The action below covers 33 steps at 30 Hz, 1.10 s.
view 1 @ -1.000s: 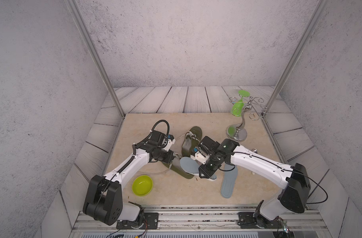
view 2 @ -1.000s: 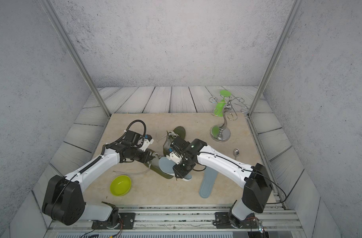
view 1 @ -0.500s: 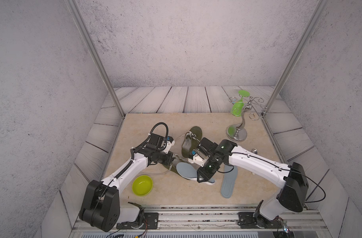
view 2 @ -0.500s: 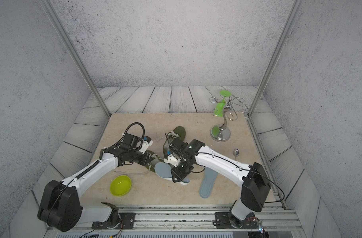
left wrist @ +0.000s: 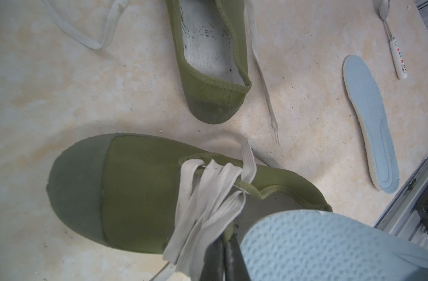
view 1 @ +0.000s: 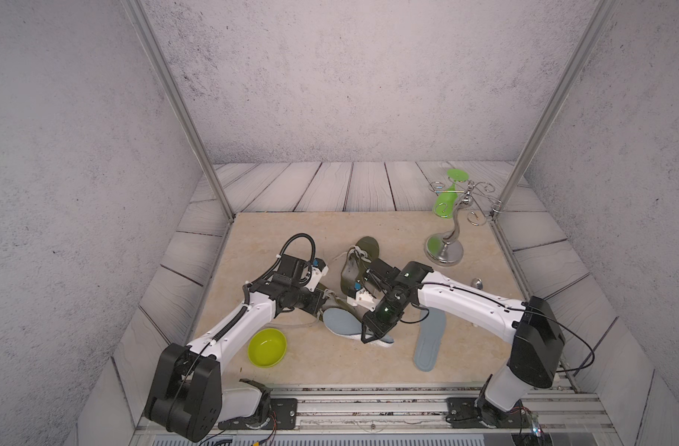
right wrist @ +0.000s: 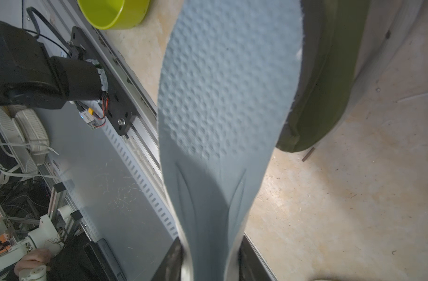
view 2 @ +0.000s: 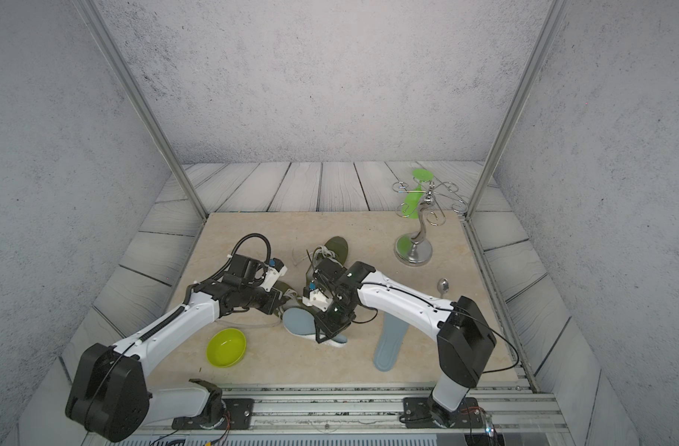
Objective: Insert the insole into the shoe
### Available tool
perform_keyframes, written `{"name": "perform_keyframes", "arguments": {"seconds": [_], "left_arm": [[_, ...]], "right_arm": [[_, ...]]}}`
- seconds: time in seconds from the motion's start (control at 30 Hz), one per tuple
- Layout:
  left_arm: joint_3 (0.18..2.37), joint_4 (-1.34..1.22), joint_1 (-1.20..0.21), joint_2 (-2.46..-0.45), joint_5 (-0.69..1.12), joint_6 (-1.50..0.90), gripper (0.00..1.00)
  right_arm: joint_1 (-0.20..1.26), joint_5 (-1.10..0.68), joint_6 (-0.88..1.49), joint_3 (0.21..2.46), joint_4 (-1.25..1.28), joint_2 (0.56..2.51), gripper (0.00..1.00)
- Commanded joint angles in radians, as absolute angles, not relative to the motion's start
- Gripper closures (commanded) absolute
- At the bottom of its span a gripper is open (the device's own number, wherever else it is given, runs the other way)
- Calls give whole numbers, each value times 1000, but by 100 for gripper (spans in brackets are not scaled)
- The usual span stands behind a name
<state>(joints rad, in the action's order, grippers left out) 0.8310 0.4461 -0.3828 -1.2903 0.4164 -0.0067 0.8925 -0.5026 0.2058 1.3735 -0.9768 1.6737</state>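
Left gripper (left wrist: 226, 243) clamped shoe (left wrist: 140, 194) at collar; right gripper (right wrist: 210, 254) pinched insole (right wrist: 222, 97) heel, forepart overlapping shoe's opening; bowl (view 1: 267, 346) near.

In the left wrist view the insole (left wrist: 317, 248) covers the heel opening of the shoe (left wrist: 135, 194) and runs off the frame. The left gripper (left wrist: 226, 243) shows only as dark finger ends at the edge, and the second shoe (left wrist: 208, 60) and spoon (left wrist: 393, 43) are cut off too. In the right wrist view the blurred insole, both ends out of frame, hides most of the right gripper (right wrist: 210, 245), and in both top views the two wrists hide most of the shoe.
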Motion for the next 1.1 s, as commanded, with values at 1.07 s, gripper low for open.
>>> {"name": "perform_keyframes", "arguments": {"seconds": [1.07], "left_arm": [[857,391,-393,-1295,469,41,100]], "right_arm": [[843,-436,100,1526,-1200,1814,65]]}}
